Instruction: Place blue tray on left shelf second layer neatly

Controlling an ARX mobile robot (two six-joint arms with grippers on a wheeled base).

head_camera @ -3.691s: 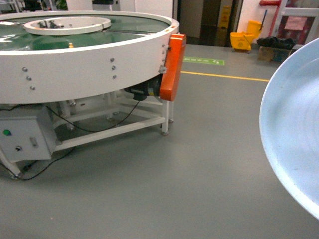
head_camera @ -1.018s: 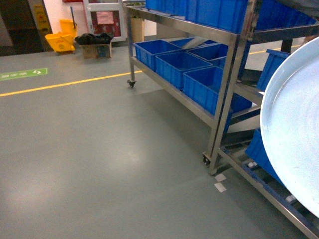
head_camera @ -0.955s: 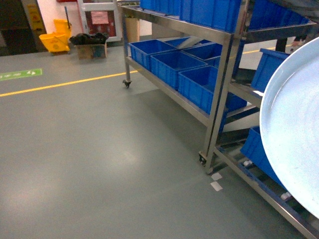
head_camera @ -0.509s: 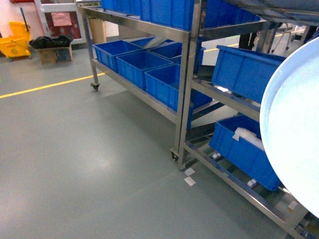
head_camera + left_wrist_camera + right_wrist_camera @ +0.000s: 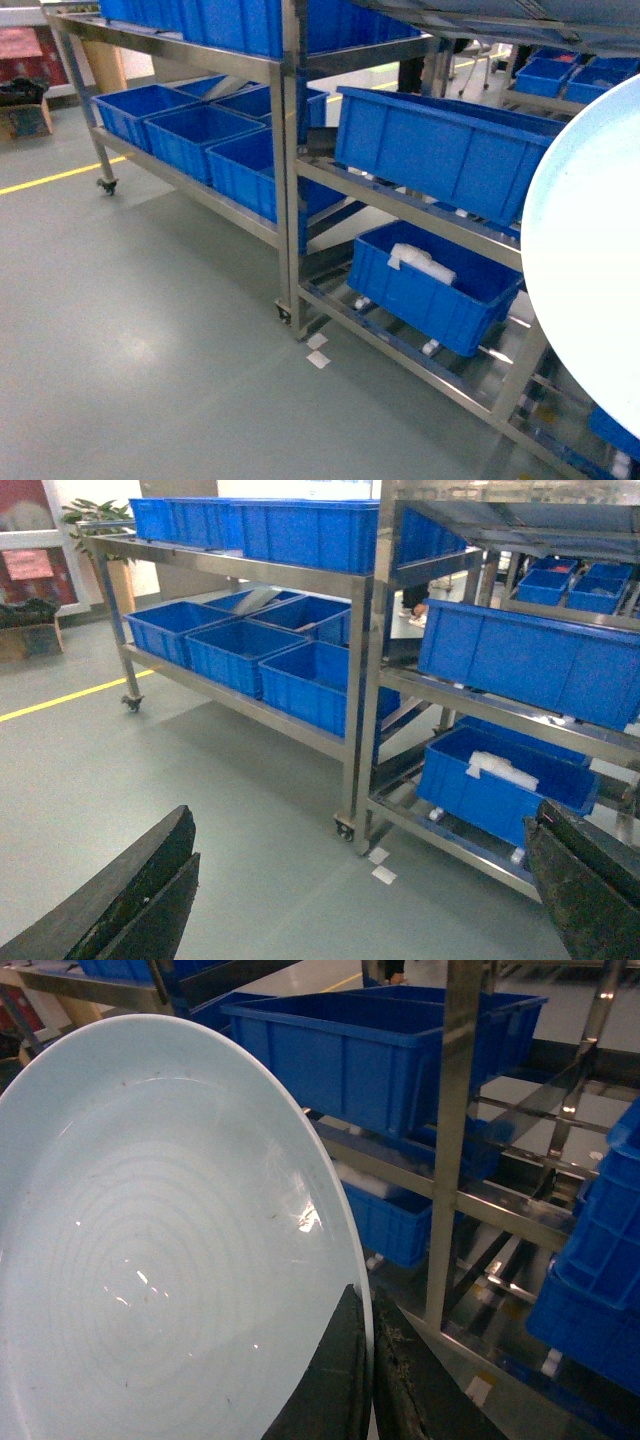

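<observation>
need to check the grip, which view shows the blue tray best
The right wrist view: the blue tray fills about its left half, rim pinched by the right gripper. The head view shows only its edge; the left wrist view shows none.

blue tray (image 5: 150, 1260): smooth glossy plastic. Shelf (image 5: 290, 180): shiny stainless steel. Crates (image 5: 440, 150): matt ribbed plastic. Floor (image 5: 130, 350): smooth, slight sheen.

You see steel shelf racks (image 5: 290, 170) on grey floor (image 5: 130, 340) | blue crates (image 5: 440, 150) on tiers | white tape bits (image 5: 318, 352) by corner post
</observation>
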